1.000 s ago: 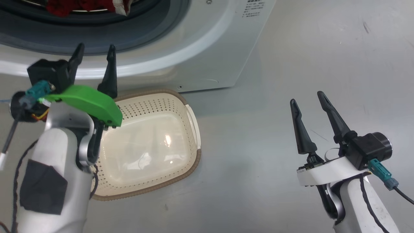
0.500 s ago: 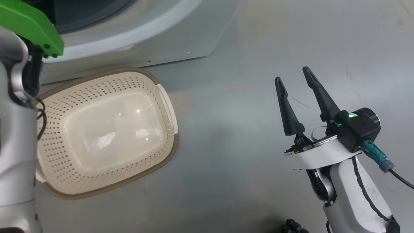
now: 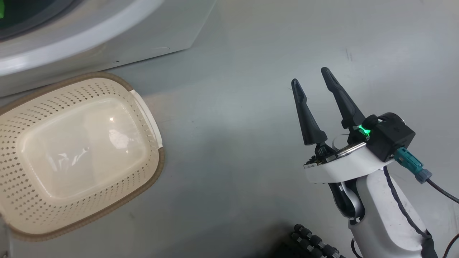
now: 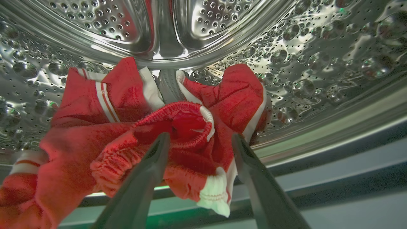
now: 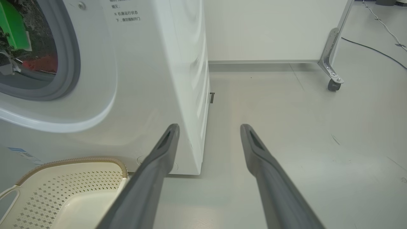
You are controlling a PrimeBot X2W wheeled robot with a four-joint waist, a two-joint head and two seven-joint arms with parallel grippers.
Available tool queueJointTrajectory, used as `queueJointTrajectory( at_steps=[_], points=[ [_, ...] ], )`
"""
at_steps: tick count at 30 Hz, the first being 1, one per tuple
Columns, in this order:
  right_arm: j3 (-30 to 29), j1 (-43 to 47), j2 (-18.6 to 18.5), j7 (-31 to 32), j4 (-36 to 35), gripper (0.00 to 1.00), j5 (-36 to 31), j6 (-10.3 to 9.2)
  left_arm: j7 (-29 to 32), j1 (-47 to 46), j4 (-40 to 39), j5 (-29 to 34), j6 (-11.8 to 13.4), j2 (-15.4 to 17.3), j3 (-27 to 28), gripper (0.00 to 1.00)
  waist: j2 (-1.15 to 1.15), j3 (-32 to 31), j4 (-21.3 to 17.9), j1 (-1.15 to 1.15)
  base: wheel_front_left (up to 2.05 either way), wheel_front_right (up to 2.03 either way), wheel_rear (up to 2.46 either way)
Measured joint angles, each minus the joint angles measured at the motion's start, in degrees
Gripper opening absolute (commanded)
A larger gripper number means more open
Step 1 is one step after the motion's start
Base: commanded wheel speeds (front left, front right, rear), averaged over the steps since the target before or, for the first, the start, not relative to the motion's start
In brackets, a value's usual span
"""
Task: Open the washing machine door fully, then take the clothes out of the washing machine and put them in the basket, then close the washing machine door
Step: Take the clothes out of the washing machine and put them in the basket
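Note:
Inside the steel drum (image 4: pixel 286 47) lie the clothes (image 4: pixel 95 140), bright red with white stripes and trim. My left gripper (image 4: pixel 200 136) is open, its two fingers standing either side of a red elastic band and touching nothing that I can tell. The washing machine (image 3: pixel 107 32) (image 5: pixel 152 63) has its round grey-gasketed opening uncovered, with a patch of red clothes (image 5: pixel 44 63) inside. The washing machine door is out of view. The cream basket (image 3: pixel 157 168) (image 5: pixel 73 160) stands hollow on the floor before the machine. My right gripper (image 3: pixel 310 76) (image 5: pixel 209 127) hangs open over bare floor to the basket's right.
Grey floor stretches right of the machine. A metal leg on a caster (image 5: pixel 332 84) stands at the far right, with a cable (image 5: pixel 375 51) on the floor behind it. A black ribbed part (image 3: pixel 312 240) sits at the head view's bottom edge. A green arm part (image 5: pixel 14 28) shows in the drum opening.
The head camera has swung right, so machine and basket sit further left in its picture. My left arm has reached up-left toward the drum. Both grippers have stayed open.

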Motion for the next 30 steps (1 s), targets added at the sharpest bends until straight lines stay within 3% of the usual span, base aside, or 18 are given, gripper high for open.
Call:
queueJointTrajectory(
  at_steps=[8, 13, 14, 15, 16, 17, 30],
  points=[
    [0.3, -0.9, 0.1, 0.0, 0.1, 1.00, 0.6, -1.15, 1.3, -2.5, 4.8, 1.2, 0.7, 1.1, -0.2, 1.00, 0.00, 1.5, -1.9, 0.00, 0.00, 0.00, 0.00],
    [0.5, -1.7, 0.1, 0.0, 0.2, 1.00, 1.4, -1.31, 2.6, -3.5, 7.9, 3.5, 2.4, 2.0, -0.6, 1.00, 0.00, 1.6, -2.1, 0.00, 0.00, 0.00, 0.00],
    [0.5, -1.7, 0.1, 0.0, 0.2, 1.00, 1.4, -1.54, 2.8, -3.8, 8.3, 3.7, 2.7, 2.0, -0.6, 0.93, 0.00, 1.6, -2.1, 0.00, 0.00, 0.00, 0.00],
    [0.6, -1.7, 0.1, 0.0, 0.2, 1.00, 1.4, -1.70, 3.0, -4.0, 8.8, 3.9, 3.0, 2.0, -0.7, 0.73, 0.00, 1.6, -2.0, -0.01, 0.00, 0.00, 0.00],
    [0.6, -1.7, 0.1, 0.0, 0.3, 1.00, 1.4, -1.70, 3.3, -4.3, 9.1, 3.9, 3.2, 2.0, -0.7, 0.20, 0.00, 1.6, -2.0, 0.00, 0.00, 0.00, 0.00],
    [0.6, -1.7, 0.1, 0.0, 0.3, 1.00, 1.4, -1.70, 3.3, -4.5, 9.4, 3.9, 3.3, 2.0, -0.8, 0.00, 0.00, 1.6, -2.0, 0.00, 0.00, 0.00, 0.00],
    [-0.1, -2.3, 0.1, 0.0, 1.2, 1.00, 0.3, -2.30, -1.0, -5.1, 11.6, 4.0, 3.1, -0.5, -2.0, 0.00, 0.00, 0.6, -0.3, -0.01, 0.00, 0.00, 0.00]
  ],
)
